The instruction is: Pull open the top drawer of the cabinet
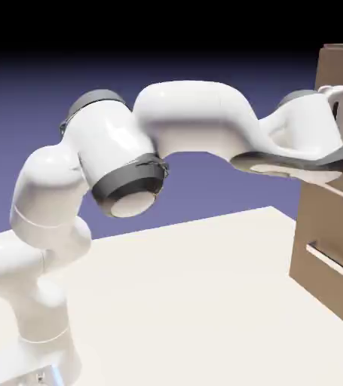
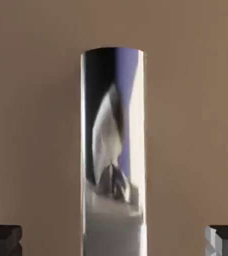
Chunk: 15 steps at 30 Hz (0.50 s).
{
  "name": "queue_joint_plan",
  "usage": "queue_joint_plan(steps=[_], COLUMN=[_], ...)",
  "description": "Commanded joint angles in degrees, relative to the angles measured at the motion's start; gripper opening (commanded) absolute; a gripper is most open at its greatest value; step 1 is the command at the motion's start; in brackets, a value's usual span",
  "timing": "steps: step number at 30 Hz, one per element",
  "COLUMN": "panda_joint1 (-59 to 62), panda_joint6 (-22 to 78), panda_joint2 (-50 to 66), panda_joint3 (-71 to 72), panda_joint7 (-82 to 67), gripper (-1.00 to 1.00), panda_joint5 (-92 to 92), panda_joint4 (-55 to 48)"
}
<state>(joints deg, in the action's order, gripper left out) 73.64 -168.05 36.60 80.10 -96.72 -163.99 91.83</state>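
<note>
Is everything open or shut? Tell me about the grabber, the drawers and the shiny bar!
Gripper: open, fingertips wide apart.
Shiny bar: between the fingertips, touching neither.
Top drawer: partly hidden by the robot's hand; can't tell if fully shut.
Lower drawer: looks shut.

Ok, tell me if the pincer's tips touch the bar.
No, brown wood shows between the silver bar and each tip of the pincer.

I could not read any words or names in either picture. I could not read any numbers or signs there, either.
</note>
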Motion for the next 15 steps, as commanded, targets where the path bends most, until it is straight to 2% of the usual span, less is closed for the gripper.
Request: queue_joint_plan(steps=[1,15], panda_joint1=[2.08,31.14], panda_joint6=[0.36,3.62], panda_joint2=[-0.42,-0.59], panda_joint3=[1.65,25.74], panda_joint7=[0.64,3.72], gripper=[-1.0,-1.0], panda_joint5=[-0.41,-2.04], panda_joint4=[1.69,21.98])
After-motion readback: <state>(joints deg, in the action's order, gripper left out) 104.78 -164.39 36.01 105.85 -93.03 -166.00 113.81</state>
